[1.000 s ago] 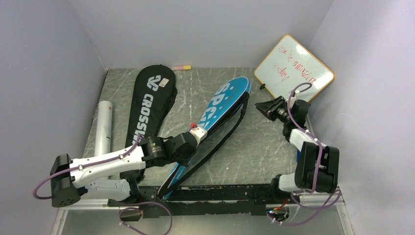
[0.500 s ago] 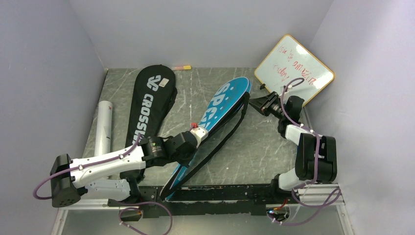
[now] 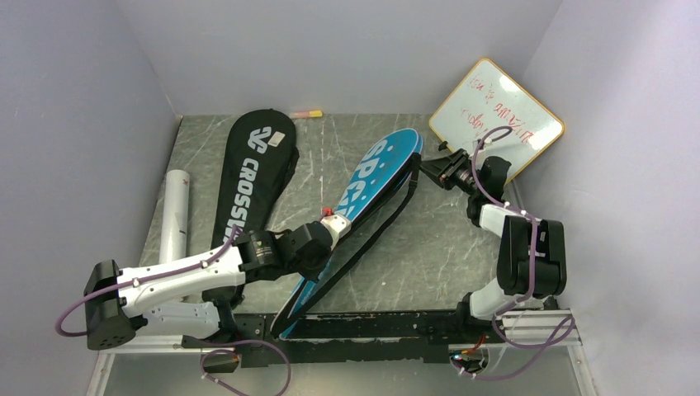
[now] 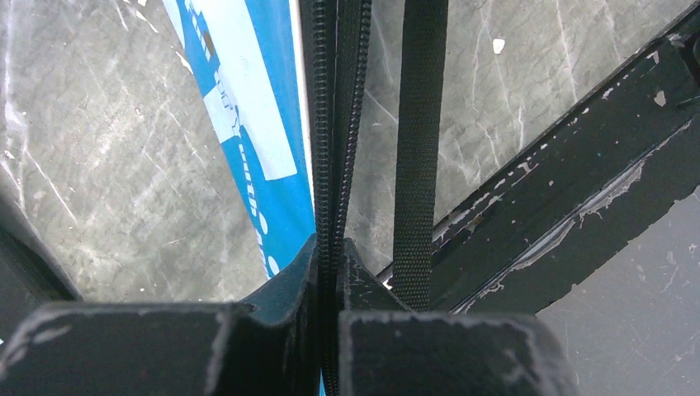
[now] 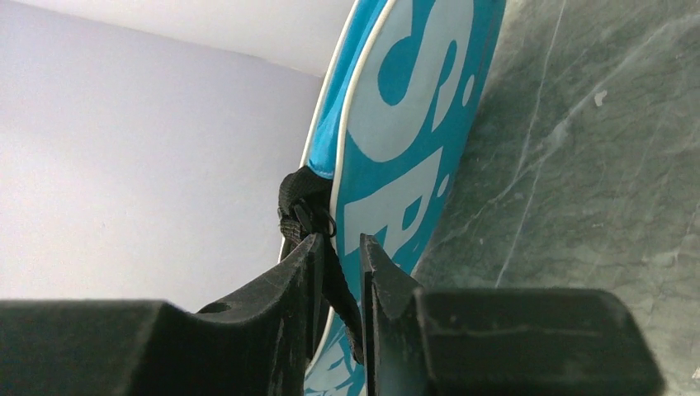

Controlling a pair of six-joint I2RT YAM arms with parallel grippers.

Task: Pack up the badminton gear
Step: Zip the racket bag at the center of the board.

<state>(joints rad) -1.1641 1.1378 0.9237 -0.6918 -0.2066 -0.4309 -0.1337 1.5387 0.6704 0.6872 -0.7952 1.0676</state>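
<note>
The blue racket-shaped bag [image 3: 376, 177] with white lettering lies slanted across the table's middle, its black strap [image 3: 388, 216] along its right side. My left gripper [image 3: 332, 221] is shut on the bag's black zipper edge [image 4: 332, 124] near its narrow part; in the left wrist view the gripper [image 4: 330, 247] pinches the zipper, with the strap [image 4: 419, 148] just to the right. My right gripper [image 3: 429, 169] is at the bag's wide far end, its fingers slightly open round the strap [image 5: 334, 280] beside the blue bag [image 5: 404, 124]. The black bag [image 3: 252, 177] lies to the left. No rackets or shuttlecocks show.
A long white tube [image 3: 174, 214] lies by the left wall. The orange-rimmed whiteboard [image 3: 497, 115] leans in the far right corner behind my right arm. A small pink and yellow object [image 3: 306, 113] lies at the back wall. A black rail [image 3: 371, 326] runs along the near edge.
My right gripper has moved left and away to the blue bag's wide end and stayed slightly open at the strap. The left gripper and both bags have stayed put.
</note>
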